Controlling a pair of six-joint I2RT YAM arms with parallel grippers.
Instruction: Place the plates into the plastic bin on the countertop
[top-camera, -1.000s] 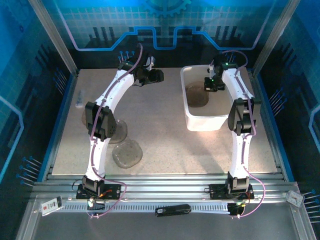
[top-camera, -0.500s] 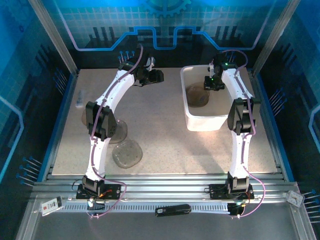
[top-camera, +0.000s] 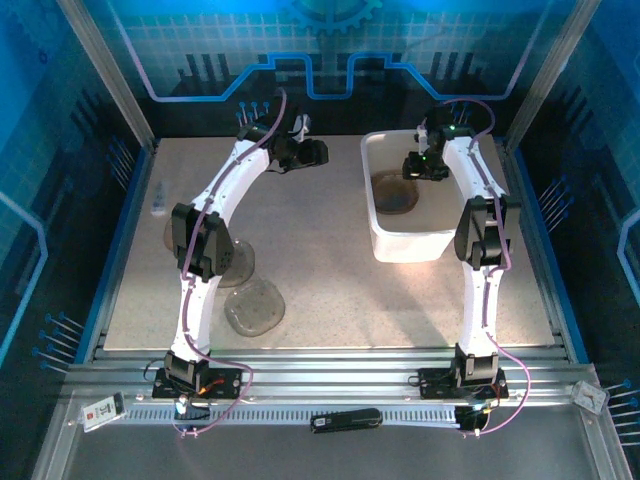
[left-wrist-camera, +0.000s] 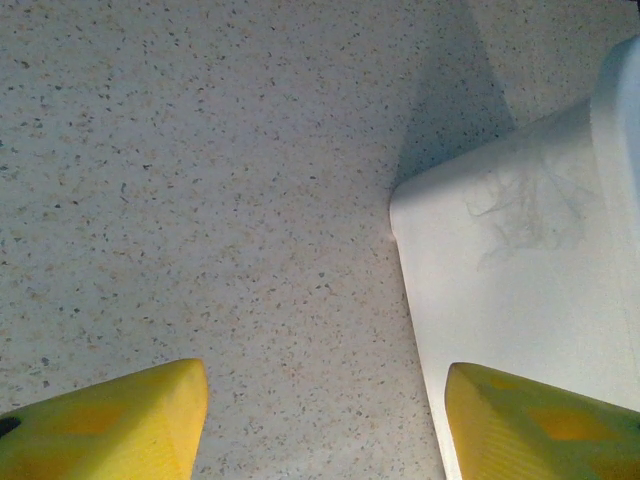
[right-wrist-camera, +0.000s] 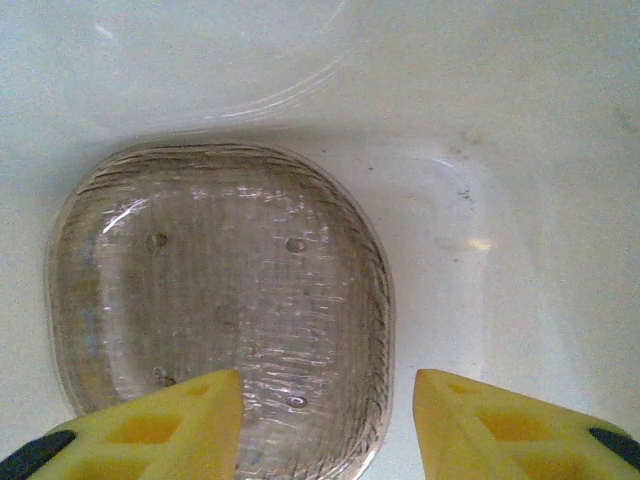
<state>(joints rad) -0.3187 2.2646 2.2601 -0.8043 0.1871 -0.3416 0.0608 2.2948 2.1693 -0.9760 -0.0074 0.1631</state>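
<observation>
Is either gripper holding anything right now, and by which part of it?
Nothing is held. The right gripper is open above a plate lying in the bin; the left gripper is open over the countertop.

bright, even overhead light, blue-tinted at the back. soft shadow on the beige speckled countertop (left-wrist-camera: 200, 200) beside the white translucent plastic bin (left-wrist-camera: 520, 300).

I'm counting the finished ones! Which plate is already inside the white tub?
The brown plate lying flat on the floor of the plastic bin. The other plates sit out on the countertop, over on its left side.
</observation>
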